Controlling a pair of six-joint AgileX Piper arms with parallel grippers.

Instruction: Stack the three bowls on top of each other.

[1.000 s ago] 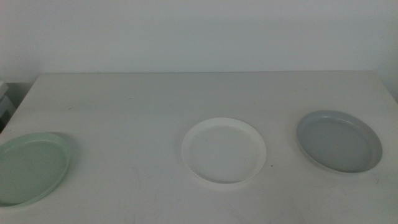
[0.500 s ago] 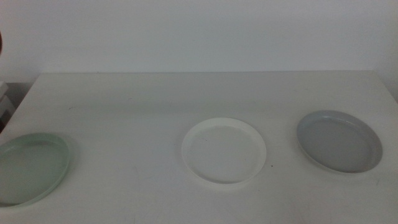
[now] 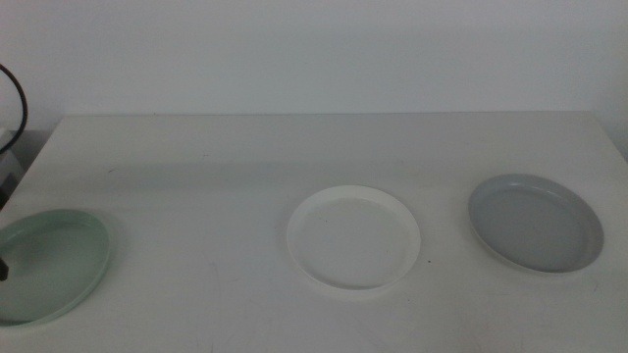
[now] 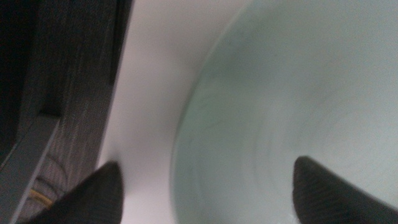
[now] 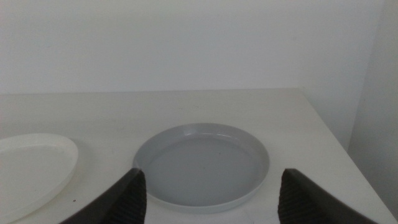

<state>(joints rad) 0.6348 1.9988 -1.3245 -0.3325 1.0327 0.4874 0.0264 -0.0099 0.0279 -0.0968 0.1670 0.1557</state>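
Right now, left gripper [image 4: 205, 193]: my jaws stand spread apart over the left rim of the mint bowl, one tip outside the rim above bare table and the other over the bowl's inside. I hold nothing; I judge this straddle is there so the jaws can pinch the low rim.

Mint bowl [image 3: 49, 263]: it sits flat at the table's near left corner, partly cut by the picture's edge in the middle view, mouth up. Being round, it has no long axis to line up with, so any stretch of rim would serve.

Right gripper [image 5: 208, 196]: my other jaws are also wide apart and empty, waiting low in front of the grey bowl and not touching it.

White bowl [image 3: 353, 236]: it rests flat near the middle of the table [image 3: 314, 147], mouth up, well apart from both neighbours. My guess is that it lies between them to serve as the stack's base.

Grey bowl [image 5: 202, 163]: it lies flat on the right side, slightly farther back than the white one, mouth up and untouched.

Progress: none stacked yet; all three lie apart.
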